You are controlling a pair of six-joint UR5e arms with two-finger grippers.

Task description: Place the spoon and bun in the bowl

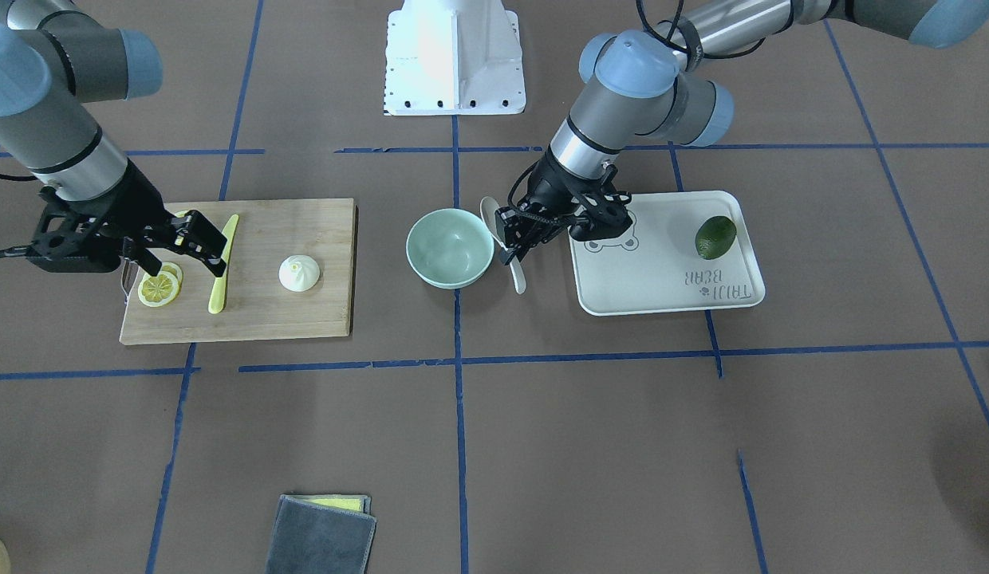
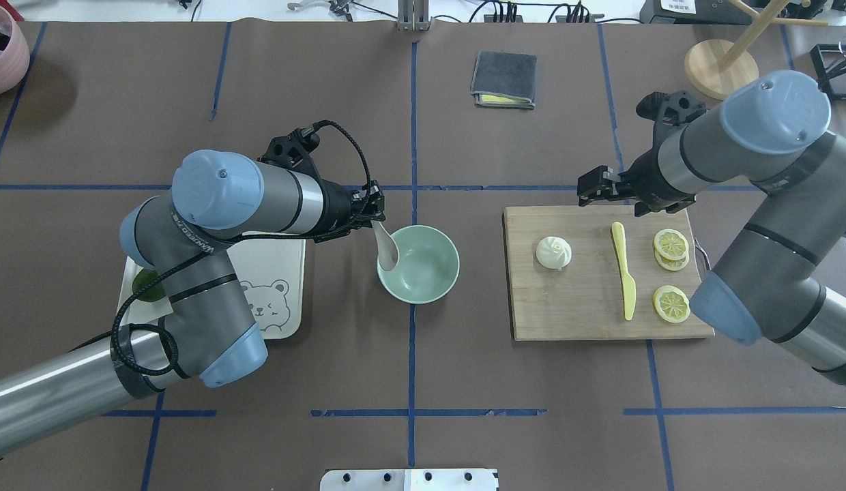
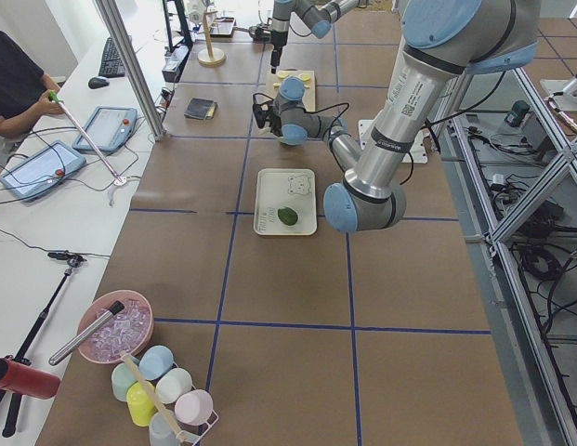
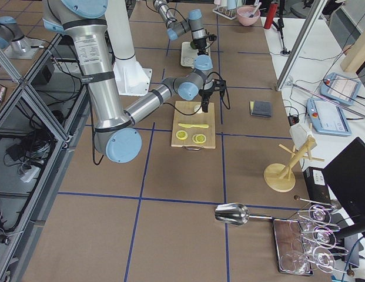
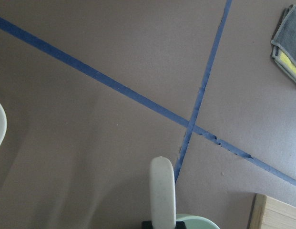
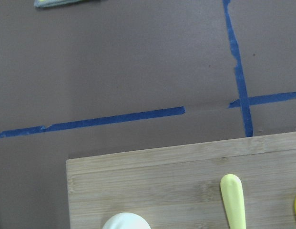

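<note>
Spoon [image 2: 386, 249] hung tilted, clamped in the left gripper [image 2: 374, 219], its scoop over the rim of the bowl [image 2: 433, 273] at mid-table. The bun [image 2: 553, 252] sat on the cutting board [image 2: 580, 307] toward the table's right edge. The right gripper [image 1: 187, 265] hovered above that board, fingers spread, holding nothing.

Both arms low over the table, one gripping, one spread

The left arm [image 2: 218, 198] reaches in from the robot's left, elbow folded, forearm running level toward the table's middle; its wrist tips the left gripper [image 2: 376, 219] down and forward, jaws closed on the spoon [image 2: 386, 249] partway along its length, scoop end angled back toward the robot; the right arm [image 2: 771, 129] bends over from the robot's right, forearm pointing inward; the right gripper [image 1: 183, 261] hangs well above the surface, fingers parted and holding nothing.
</note>
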